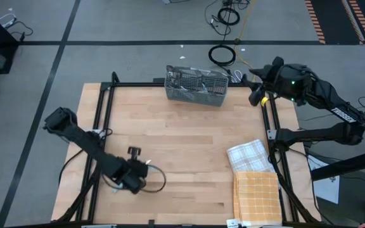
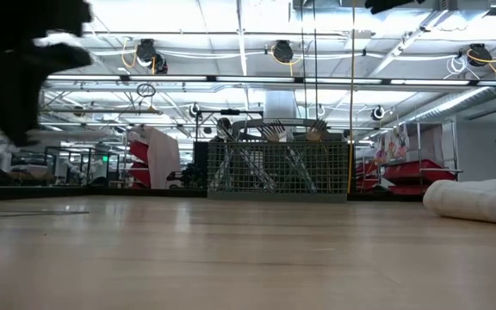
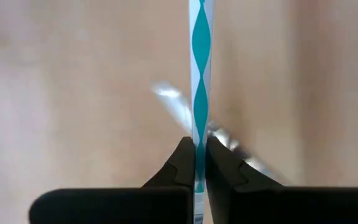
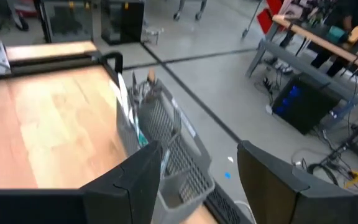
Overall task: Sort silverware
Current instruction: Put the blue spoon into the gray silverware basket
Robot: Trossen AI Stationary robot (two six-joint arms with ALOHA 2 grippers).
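My left gripper (image 1: 137,172) hangs over the table's near left part, pointing steeply down, and is shut on one piece of silverware, of which the left wrist view shows a white handle with a teal wave pattern (image 3: 199,68). A blurred shiny streak (image 3: 173,102) lies behind it; what it is I cannot tell. The grey wire-mesh caddy (image 1: 195,85) stands at the far edge with more silverware (image 2: 274,131) sticking up out of it. My right gripper (image 4: 197,180) is open, raised beside the caddy near the far right corner. My left gripper pinches the patterned handle (image 3: 199,134) between its two fingers (image 3: 182,163). The handle runs crosswise to the fingers, up toward the camera, and leaves the picture. The fingers come from above, slanting down. Which end is held, and whether the piece touches the table, cannot be told.
A white checked towel (image 1: 249,155) and an orange checked towel (image 1: 256,196) lie at the near right. A black frame rail (image 1: 100,114) runs along the table's left and far sides. Bare wood (image 1: 189,145) fills the middle.
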